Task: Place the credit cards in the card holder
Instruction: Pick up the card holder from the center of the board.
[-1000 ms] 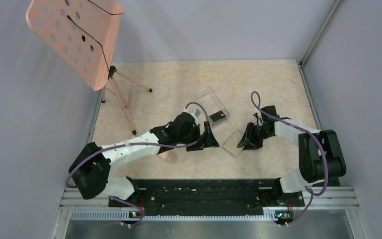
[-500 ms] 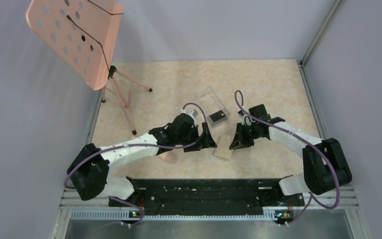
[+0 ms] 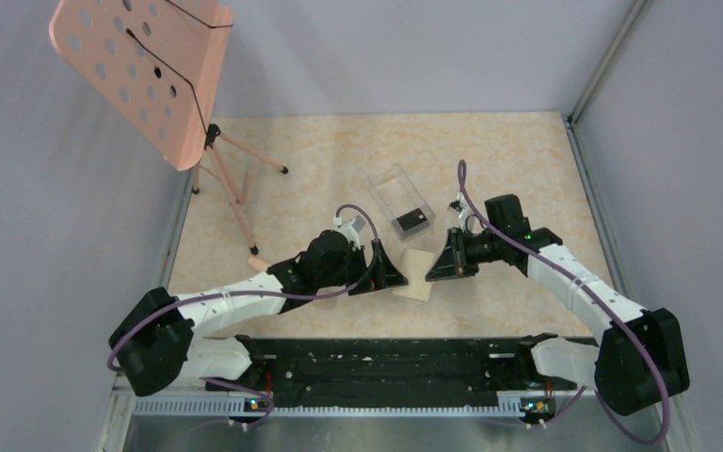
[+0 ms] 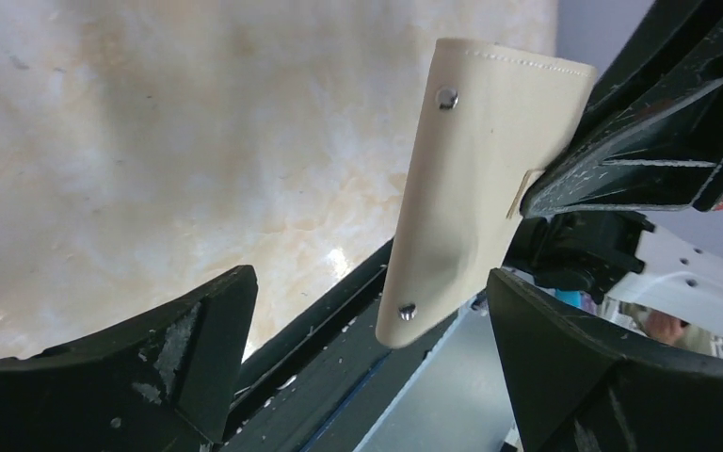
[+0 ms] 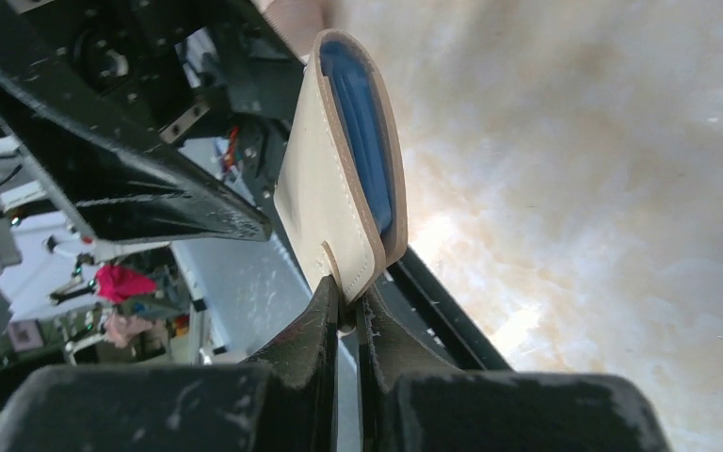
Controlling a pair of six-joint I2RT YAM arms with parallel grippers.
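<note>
Over the marbled table, the right pincer pinches the card holder; the left pincer gapes wide.

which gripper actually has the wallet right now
The right gripper: its fingers are shut on one edge of the tan wallet. The left gripper faces it with its fingers spread wide, gripping nothing.

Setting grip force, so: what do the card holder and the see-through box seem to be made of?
The card holder looks like leather or imitation leather, matte tan with blue lining: stitched edge, small metal studs. The box looks like clear rigid plastic, probably glossy: the table shows through it.
</note>
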